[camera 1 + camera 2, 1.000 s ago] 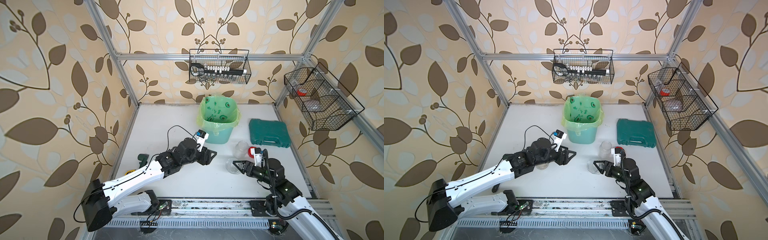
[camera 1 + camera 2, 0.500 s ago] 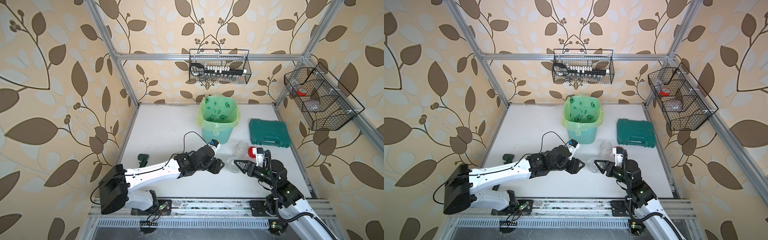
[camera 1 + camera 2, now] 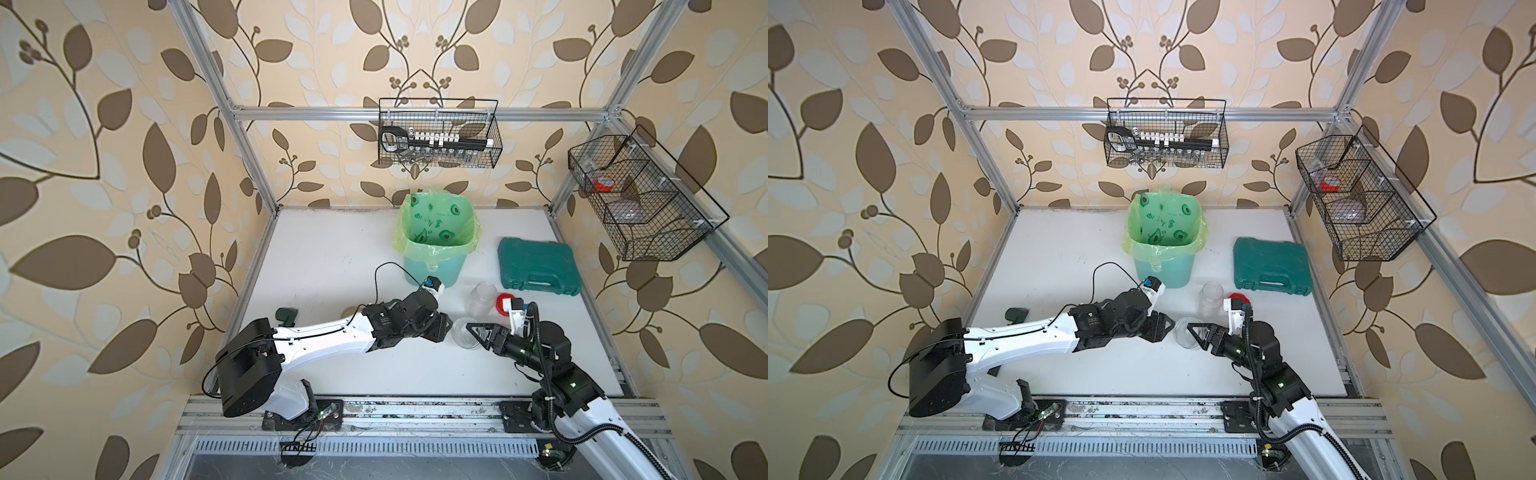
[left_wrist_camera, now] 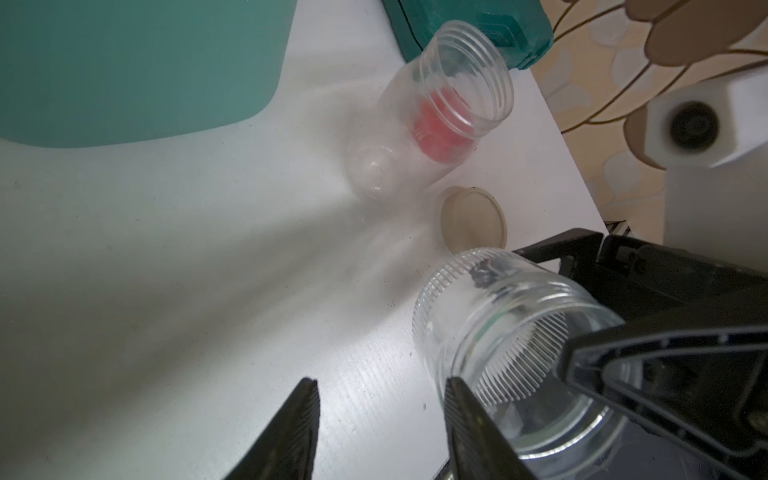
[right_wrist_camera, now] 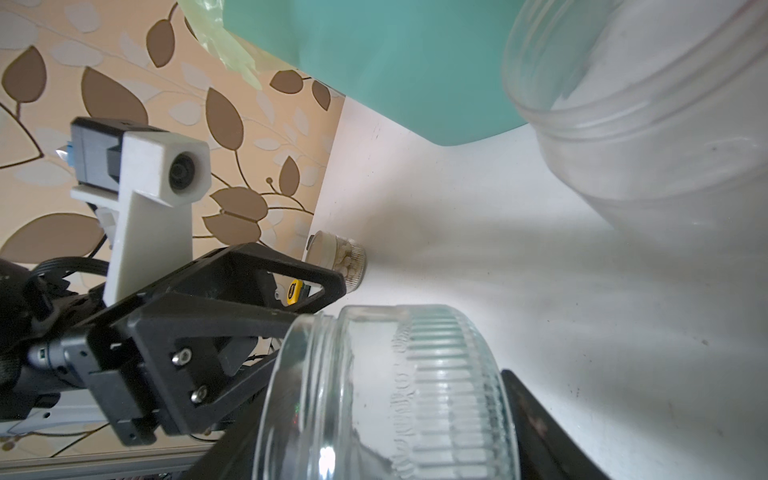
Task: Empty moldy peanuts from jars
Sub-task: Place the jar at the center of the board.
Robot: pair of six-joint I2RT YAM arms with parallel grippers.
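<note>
The right pincer (image 3: 473, 334) clamped the lidless, seemingly emptied squat clear ribbed glass jar (image 3: 460, 332) just above the white desk (image 3: 332, 257). The left pincer (image 4: 379, 386) stood half-open beside it, holding nothing, probably ready to take it. Pale peanuts (image 5: 347, 262) sat in a beige-lidded squat jar (image 5: 322, 249) well apart.

Leaf-patterned beige walls (image 3: 124, 124), white tabletop (image 3: 324, 257).
</note>
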